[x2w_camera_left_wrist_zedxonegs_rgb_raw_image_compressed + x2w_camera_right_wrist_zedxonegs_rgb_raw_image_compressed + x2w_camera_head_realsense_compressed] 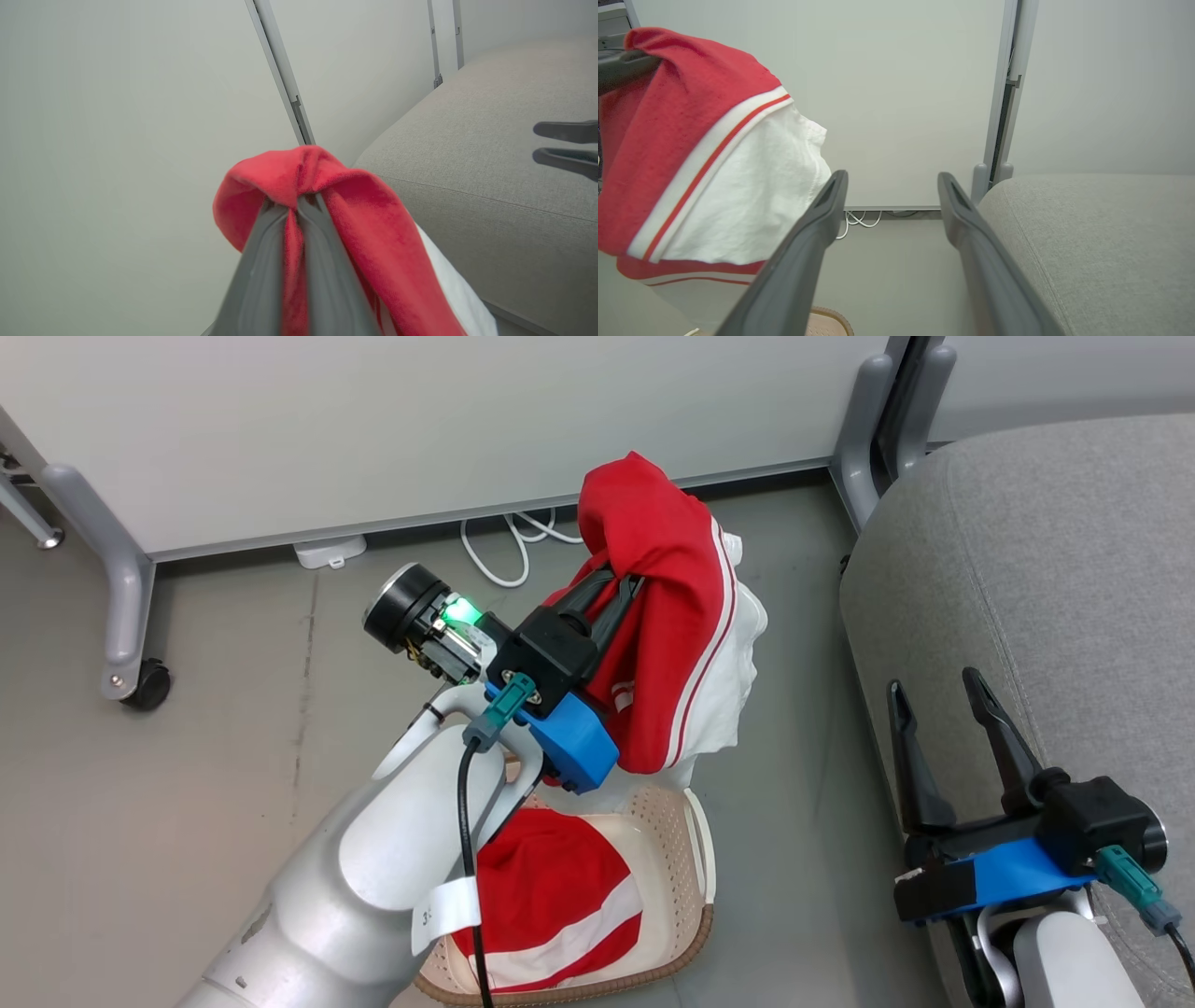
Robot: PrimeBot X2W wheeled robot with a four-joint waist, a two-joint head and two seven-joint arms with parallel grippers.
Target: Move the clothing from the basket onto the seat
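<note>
- The left end effector (611,588) is hovering above the basket's (672,859) far end, clamping shut on a red garment (672,616).
- That garment is hanging clear of the basket, with its white-striped edge and white lining drooping toward the basket's far rim.
- A second garment (551,896), red with a white band, is lying inside the basket, partly hidden by the left forearm.
- The seat (1055,569) is standing to the right of the basket, apart from it and carrying no clothing.
- The right end effector (934,683) is waiting to the right of the basket, at the seat's edge, with its jaws spread wide and holding nothing.
- The left wrist view is showing the grip up close: a red fold (373,224) is being pinched between the fingers (322,261), the seat (490,186) is lying beyond, and the right end effector's (558,143) tips are poking in from the edge.
- The right wrist view is showing the garment's (682,140) white lining from the side, a sliver of basket rim (831,322) below it, and the seat (1101,242).
- A white cable (513,546) is lying on the floor beyond the basket.
</note>
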